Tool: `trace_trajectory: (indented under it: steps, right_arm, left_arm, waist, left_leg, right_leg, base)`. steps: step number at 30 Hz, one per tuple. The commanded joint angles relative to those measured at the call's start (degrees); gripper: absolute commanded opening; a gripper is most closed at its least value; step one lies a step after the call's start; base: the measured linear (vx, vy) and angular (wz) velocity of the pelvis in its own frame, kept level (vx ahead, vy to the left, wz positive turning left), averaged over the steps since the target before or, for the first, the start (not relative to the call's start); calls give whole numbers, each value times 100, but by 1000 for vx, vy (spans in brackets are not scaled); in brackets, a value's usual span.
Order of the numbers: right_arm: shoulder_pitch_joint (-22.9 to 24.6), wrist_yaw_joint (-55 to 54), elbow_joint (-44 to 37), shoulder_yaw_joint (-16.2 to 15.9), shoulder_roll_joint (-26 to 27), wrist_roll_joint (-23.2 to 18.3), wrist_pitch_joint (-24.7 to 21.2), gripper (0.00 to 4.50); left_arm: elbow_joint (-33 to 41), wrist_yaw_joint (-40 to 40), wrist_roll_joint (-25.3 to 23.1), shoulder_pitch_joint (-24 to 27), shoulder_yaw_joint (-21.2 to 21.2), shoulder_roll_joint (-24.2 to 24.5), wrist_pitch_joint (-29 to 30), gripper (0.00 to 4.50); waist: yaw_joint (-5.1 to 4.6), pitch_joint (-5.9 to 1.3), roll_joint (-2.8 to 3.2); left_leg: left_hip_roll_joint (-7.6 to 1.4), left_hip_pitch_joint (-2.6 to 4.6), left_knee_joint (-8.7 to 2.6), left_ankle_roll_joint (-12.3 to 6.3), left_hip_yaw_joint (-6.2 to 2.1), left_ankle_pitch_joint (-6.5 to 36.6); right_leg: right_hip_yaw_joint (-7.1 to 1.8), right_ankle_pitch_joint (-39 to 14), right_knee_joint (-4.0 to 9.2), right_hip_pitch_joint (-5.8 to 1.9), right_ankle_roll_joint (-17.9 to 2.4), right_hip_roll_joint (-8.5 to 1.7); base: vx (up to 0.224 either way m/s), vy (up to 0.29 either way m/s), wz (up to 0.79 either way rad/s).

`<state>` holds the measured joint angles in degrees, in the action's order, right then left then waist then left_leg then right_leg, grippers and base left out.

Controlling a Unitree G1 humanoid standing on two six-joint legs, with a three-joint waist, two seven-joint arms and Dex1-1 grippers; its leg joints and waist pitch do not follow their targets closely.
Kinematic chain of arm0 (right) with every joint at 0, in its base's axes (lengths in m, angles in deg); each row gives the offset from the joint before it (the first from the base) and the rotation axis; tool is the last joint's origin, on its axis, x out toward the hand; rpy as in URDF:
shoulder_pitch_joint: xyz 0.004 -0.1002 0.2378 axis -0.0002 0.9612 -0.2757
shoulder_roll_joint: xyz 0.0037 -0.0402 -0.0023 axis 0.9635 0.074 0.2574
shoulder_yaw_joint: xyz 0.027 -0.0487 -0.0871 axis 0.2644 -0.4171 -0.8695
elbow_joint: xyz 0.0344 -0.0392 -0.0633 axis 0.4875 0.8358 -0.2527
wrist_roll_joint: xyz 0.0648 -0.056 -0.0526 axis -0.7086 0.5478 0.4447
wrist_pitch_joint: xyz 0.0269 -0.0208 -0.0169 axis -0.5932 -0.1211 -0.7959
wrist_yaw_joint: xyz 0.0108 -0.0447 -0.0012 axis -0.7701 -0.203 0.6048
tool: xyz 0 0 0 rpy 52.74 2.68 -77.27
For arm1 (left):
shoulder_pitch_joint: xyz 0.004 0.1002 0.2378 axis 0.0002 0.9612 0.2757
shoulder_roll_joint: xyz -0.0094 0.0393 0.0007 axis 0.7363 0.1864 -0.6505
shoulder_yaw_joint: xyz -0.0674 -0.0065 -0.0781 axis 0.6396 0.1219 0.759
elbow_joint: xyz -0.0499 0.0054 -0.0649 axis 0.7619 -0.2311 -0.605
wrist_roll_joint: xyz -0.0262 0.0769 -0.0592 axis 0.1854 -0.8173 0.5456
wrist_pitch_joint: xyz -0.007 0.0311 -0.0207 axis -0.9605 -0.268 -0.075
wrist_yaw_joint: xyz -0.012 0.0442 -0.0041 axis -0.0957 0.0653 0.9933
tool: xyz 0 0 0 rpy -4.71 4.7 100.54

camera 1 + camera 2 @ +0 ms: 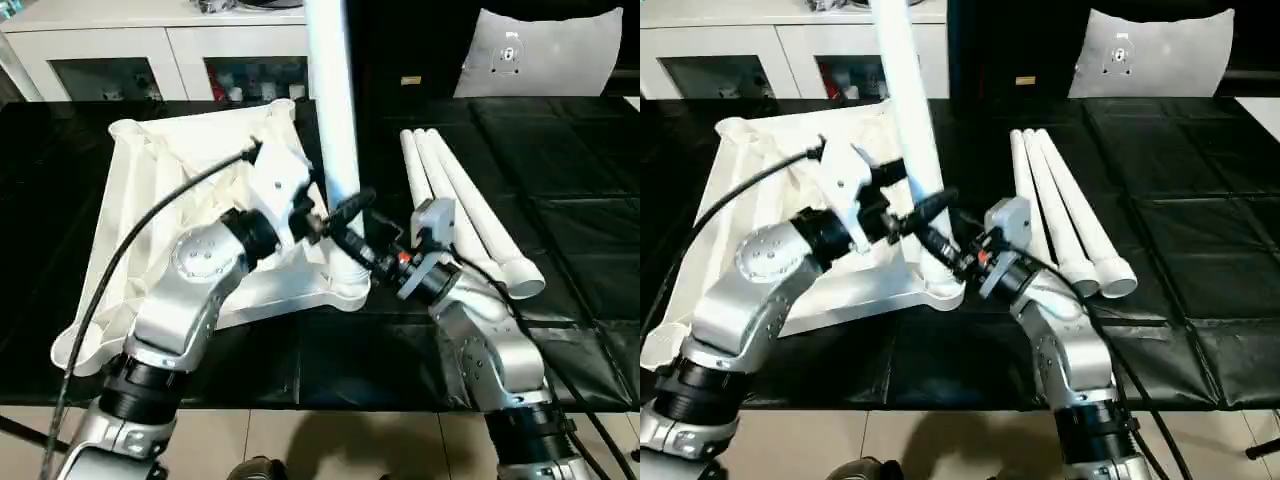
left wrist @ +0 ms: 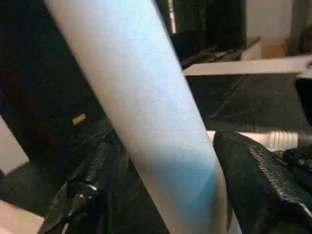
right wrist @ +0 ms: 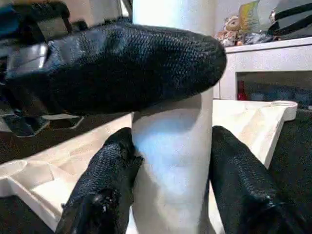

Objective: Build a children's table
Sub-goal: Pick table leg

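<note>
Silver forearms reach in from the worktop's near edge; the right end effector (image 1: 352, 243) clamps the upright leg (image 1: 332, 110) low, the left end effector (image 2: 170, 180) brackets it higher, contact unclear; smooth tapered plastic may slip or cross-thread in the ribbed table top (image 1: 190, 160)'s near-corner socket; three spare legs (image 1: 460, 205) lie right.

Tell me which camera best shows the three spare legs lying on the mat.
The left eye view: the spare legs lie side by side with their near ends partly hidden, beside the right gripper. The right eye view shows them likewise; the left wrist view catches one threaded end.
</note>
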<state>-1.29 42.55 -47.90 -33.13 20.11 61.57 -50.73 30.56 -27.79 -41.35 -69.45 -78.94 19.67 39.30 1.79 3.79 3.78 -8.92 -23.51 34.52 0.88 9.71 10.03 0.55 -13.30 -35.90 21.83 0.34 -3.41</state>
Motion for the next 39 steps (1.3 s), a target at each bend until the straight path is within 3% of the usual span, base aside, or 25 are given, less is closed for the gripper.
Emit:
trace_trajectory:
  steps: [1, 8, 13, 18, 26, 29, 33, 39]
  right_arm:
    - [87, 78, 7, -167, 20, 56, 105, 188]
    - [99, 91, 39, -223, 2, 99, 153, 188]
    - [112, 98, 85, -238, -7, 146, 217, 188]
    - [117, 106, 90, -254, -30, 162, 237, 188]
    - [88, 121, 111, -267, -56, 161, 266, 188]
    - [14, 54, 74, -155, -14, 21, 113, 188]
    - [-100, -5, -29, -47, 10, -175, -158, 188]
    - [-194, 4, -171, -5, -116, -356, -658, 188]
  left_arm:
    - [-119, 4, -284, 13, 61, 96, -153, 262]
    - [-151, -39, -294, 12, 40, 113, -265, 235]
    - [39, -118, 536, 186, 304, -218, 344, 220]
    - [247, -54, 1172, 284, 521, -460, 949, 201]
    - [308, 159, 1496, 218, 783, -683, 1247, 195]
    - [279, 413, 1651, 108, 951, -823, 1591, 195]
    - [234, 514, 1636, 14, 965, -797, 1787, 195]
    - [70, 677, 1778, -194, 1208, -812, 2069, 195]
  waist:
    - [-31, -358, -13]
    - [-41, -350, -19]
    - [-40, -359, -18]
    - [-39, -348, -27]
    - [-36, -365, -51]
    - [-40, -379, -68]
    - [-24, -381, -46]
    - [-1, -429, -37]
  left_leg:
    - [-372, 185, -433, -192, -140, 1011]
    - [-370, 182, -438, -165, -136, 1072]
    - [-365, 184, -424, -176, -122, 994]
    - [-366, 185, -430, -200, -122, 1107]
    - [-363, 175, -414, -255, -117, 968]
    - [-356, 171, -399, -291, -107, 911]
    - [-356, 173, -399, -327, -120, 869]
    - [-344, 178, -354, -372, -113, 574]
  right_leg:
    - [-160, -32, 407, -177, -1272, -387]
    - [-167, -74, 409, -175, -1308, -391]
    - [-161, 90, 386, -173, -1402, -385]
    - [-166, -160, 418, -169, -1409, -381]
    - [-168, -111, 415, -182, -1360, -378]
    - [-168, -48, 405, -196, -1388, -378]
    - [-159, -109, 411, -192, -1393, -373]
    - [-149, 262, 372, -218, -1422, -374]
  base:
    - [0, 0, 0]
    - [0, 0, 0]
    - [0, 0, 0]
    - [0, 0, 0]
    - [0, 0, 0]
    - [0, 0, 0]
    - [0, 0, 0]
    - [0, 0, 0]
